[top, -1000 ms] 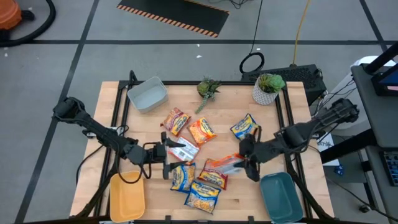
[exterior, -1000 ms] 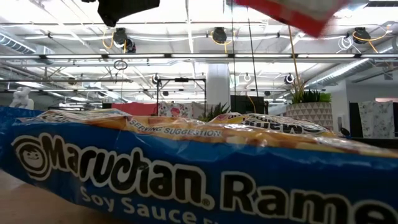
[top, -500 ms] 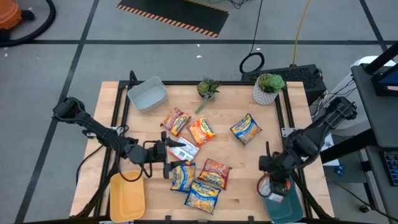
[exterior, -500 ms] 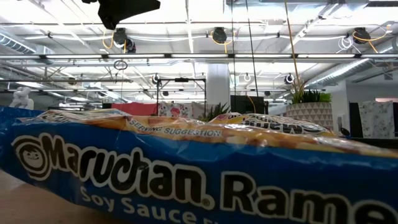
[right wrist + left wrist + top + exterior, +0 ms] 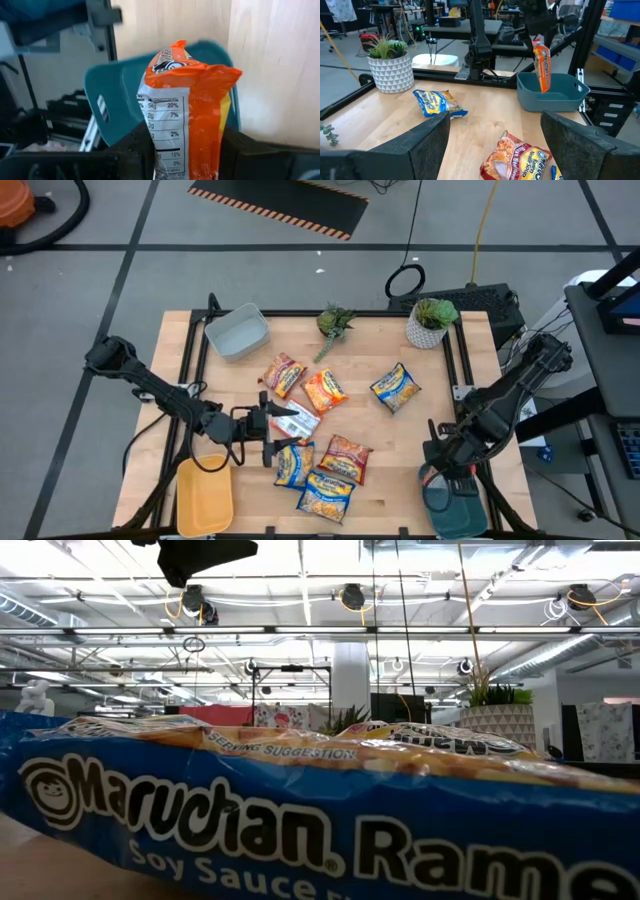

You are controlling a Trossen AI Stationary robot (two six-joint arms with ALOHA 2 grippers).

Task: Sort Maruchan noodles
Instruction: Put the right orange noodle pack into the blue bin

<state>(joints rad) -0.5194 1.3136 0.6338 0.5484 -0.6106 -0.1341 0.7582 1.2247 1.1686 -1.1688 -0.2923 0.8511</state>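
Several Maruchan packets lie flat mid-table: red-and-yellow, orange, blue-and-yellow, white-and-red, and three near the near edge. One blue packet fills the low view. My right gripper is shut on an orange packet above the teal bin. My left gripper is open well above the table beside the white-and-red packet's left end, its fingers wide apart. My right gripper pinches the orange packet between its two fingers, at the packet's upper end, coming from above. The packet hangs upright below the fingers, lifted clear of the table. Its lower end is level with the teal bin's opening.
A grey bin sits at the far left, a yellow bin at the near left. Two potted plants stand along the far edge. Bare wood shows between the blue-and-yellow packet and the teal bin.
My right gripper has carried the orange packet up off the middle of the table and toward the near right corner. It now holds it hanging over the teal bin. The other packets have stayed where they were.
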